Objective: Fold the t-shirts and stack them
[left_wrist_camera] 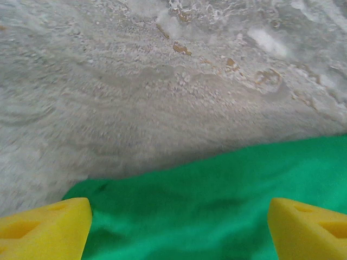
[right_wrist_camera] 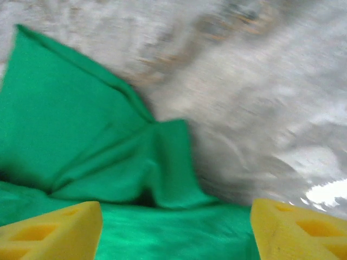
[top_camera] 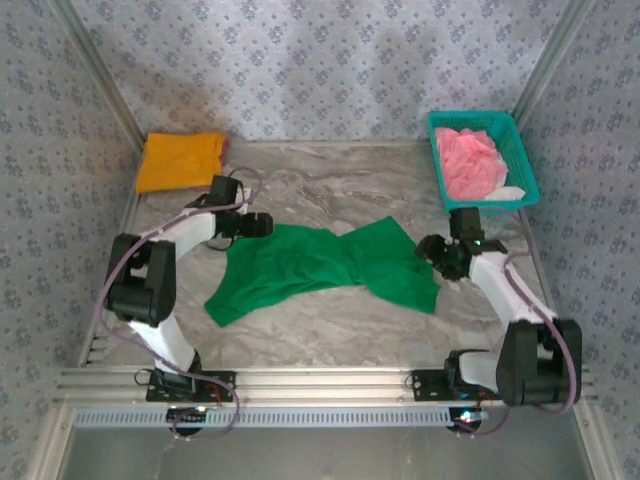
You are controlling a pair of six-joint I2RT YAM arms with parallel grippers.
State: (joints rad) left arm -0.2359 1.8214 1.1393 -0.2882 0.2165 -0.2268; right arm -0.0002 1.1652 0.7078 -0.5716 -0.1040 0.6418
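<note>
Left fingers [left_wrist_camera: 43, 230] and right fingers [right_wrist_camera: 49, 230] gape empty at either end of the rumpled green t-shirt [top_camera: 325, 265]. Orange-yellow t-shirt [top_camera: 180, 160] beyond the left looks folded; pink t-shirt [top_camera: 470, 160] sits bunched in the basket [top_camera: 470, 117].

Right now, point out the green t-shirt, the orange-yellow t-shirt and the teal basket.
green t-shirt [top_camera: 320, 265]: top external view, middle of the spread cloth.
orange-yellow t-shirt [top_camera: 180, 160]: top external view, centre of the cloth.
teal basket [top_camera: 524, 160]: top external view, its right wall.
</note>
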